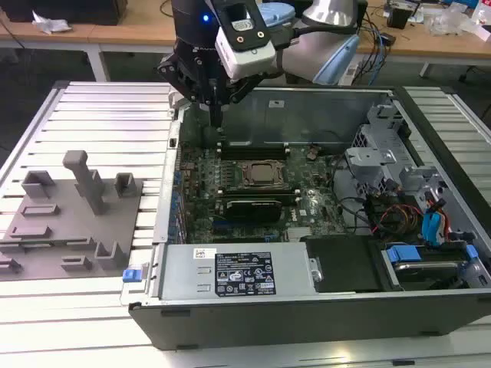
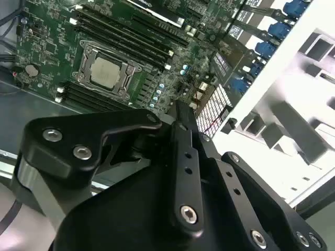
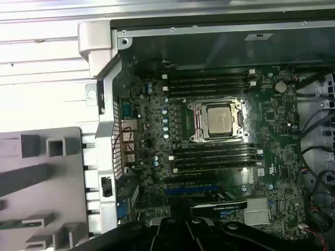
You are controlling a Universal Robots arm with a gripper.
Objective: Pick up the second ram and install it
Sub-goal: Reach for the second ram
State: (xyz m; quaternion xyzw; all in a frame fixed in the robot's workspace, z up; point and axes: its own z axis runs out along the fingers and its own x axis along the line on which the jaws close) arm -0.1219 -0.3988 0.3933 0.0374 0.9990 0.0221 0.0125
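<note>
My gripper hangs over the back corner of the open computer case, on the exterior view's left, above the motherboard. Its fingers are pressed together, and I see nothing green between them. In the first wrist view a thin green strip lies in a slot of the grey fixture outside the case. It looks like the second ram, but most of it is cut off by the picture's edge. Long black memory slots run on both sides of the CPU socket.
The case wall stands between the grey fixture and the motherboard. A silver-grey power supply lies along the front of the case, with drive cages and cables on the exterior view's right. Upright posts rise from the fixture.
</note>
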